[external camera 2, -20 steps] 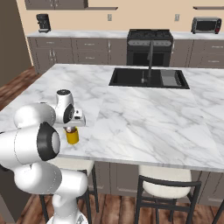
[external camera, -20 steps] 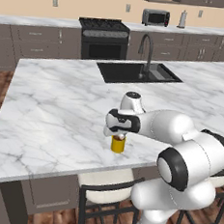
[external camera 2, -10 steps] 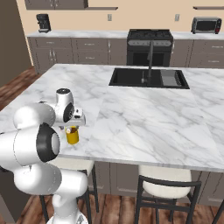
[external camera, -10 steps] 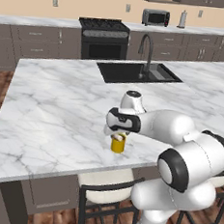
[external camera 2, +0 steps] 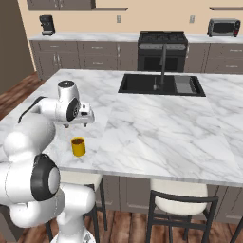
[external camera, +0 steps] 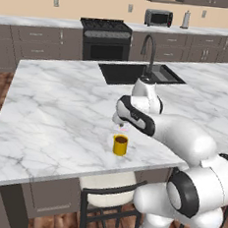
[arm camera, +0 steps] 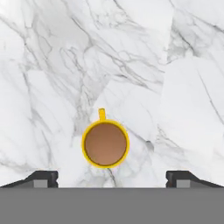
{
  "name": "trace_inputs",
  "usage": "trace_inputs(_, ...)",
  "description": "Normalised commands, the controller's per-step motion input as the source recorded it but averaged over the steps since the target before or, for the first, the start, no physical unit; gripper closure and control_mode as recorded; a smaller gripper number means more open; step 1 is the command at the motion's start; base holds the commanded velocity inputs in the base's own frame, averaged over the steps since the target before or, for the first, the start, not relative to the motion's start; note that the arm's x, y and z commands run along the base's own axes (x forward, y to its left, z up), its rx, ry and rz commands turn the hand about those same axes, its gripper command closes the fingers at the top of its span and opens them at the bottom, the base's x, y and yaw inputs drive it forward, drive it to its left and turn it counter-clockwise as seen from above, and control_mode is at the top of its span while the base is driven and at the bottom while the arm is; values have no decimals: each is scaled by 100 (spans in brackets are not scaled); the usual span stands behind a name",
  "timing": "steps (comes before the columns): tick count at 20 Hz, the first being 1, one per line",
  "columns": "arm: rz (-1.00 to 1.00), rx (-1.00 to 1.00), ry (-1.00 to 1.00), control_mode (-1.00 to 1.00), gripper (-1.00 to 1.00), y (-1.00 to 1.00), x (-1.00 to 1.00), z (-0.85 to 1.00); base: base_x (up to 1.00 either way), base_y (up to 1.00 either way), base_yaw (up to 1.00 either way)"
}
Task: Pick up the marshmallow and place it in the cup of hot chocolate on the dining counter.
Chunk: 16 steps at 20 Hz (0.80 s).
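The yellow cup of hot chocolate (external camera: 120, 144) (external camera 2: 78, 146) stands near the front edge of the dining counter (external camera: 52, 110) (external camera 2: 156, 128). My gripper (external camera: 121, 128) (external camera 2: 77, 125) hangs a short way above it, pointing down. In the hand view the cup (arm camera: 105, 143) sits just ahead of the gripper (arm camera: 112, 178), handle pointing up the picture, its brown liquid smooth. The fingertips (arm camera: 42, 177) stand wide apart, open, with nothing between them. The marshmallow is hidden or out of view.
A black sink (external camera: 139, 73) (external camera 2: 161, 84) with a curved faucet (external camera: 151, 45) lies at the far side of the counter. Stools (external camera: 109, 197) (external camera 2: 182, 204) stand under the front edge. A stove (external camera: 105, 33) and a toaster oven (external camera 2: 223, 26) line the back wall.
The gripper has risen a little straight above the cup. The cup has stayed where it was.
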Motion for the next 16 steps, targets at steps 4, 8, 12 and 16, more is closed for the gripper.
trace_inputs(4, 0, 1, -29, -100, -100, -15, -85, 65, 0, 0, 0)
trace_inputs(8, 0, 6, -23, -100, -100, -43, -79, 81, 0, 0, 0)
trace_inputs(12, 0, 7, -30, -100, -100, -51, -68, 99, 0, 0, 0)
trace_inputs(16, 0, 10, -22, -100, -100, -34, -44, 100, 0, 0, 0)
